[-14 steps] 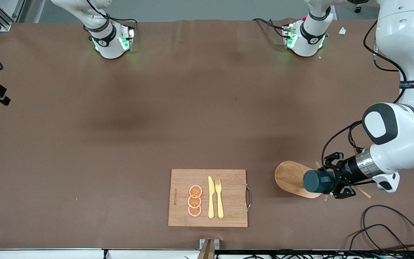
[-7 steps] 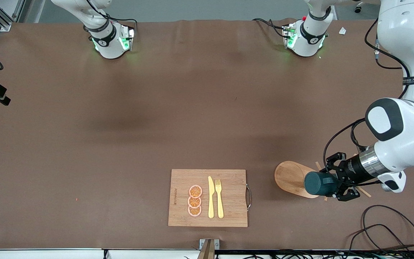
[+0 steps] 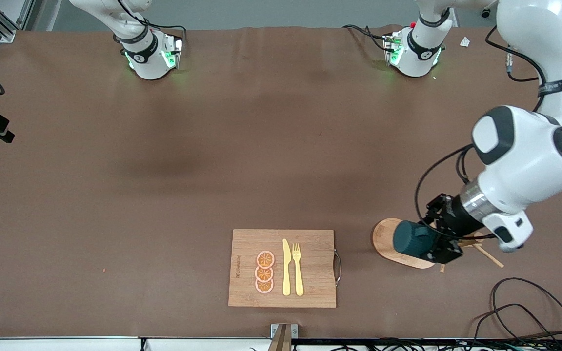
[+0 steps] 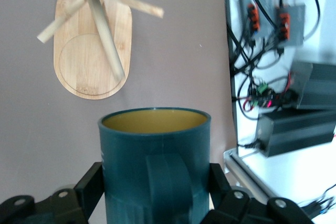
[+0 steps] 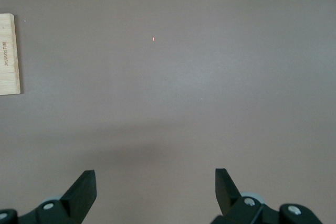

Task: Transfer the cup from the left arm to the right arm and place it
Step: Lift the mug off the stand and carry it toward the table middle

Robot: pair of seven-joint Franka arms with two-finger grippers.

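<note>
A: The left pincer [image 3: 438,242] grips the cup [image 3: 411,238] over the stand [image 3: 389,241], at three o'clock from the board [image 3: 282,268]. The right pincer [image 5: 155,188] waits, spread wide.
B: Carry it level toward the right arm, I'd judge, handle clear.
A: Count: one cup, one knife [image 3: 286,267], one fork [image 3: 297,268], three slices [image 3: 264,272].

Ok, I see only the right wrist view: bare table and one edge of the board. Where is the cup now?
Observer: The left gripper holds the cup in the air, over the oval base of the wooden mug rack.
Operator: Which way is its handle?
Observer: The handle faces the left wrist camera, between the closed jaws.
Operator: Is something on the board?
Observer: Yes: three orange slices, a knife and a fork lie on the cutting board.
</note>
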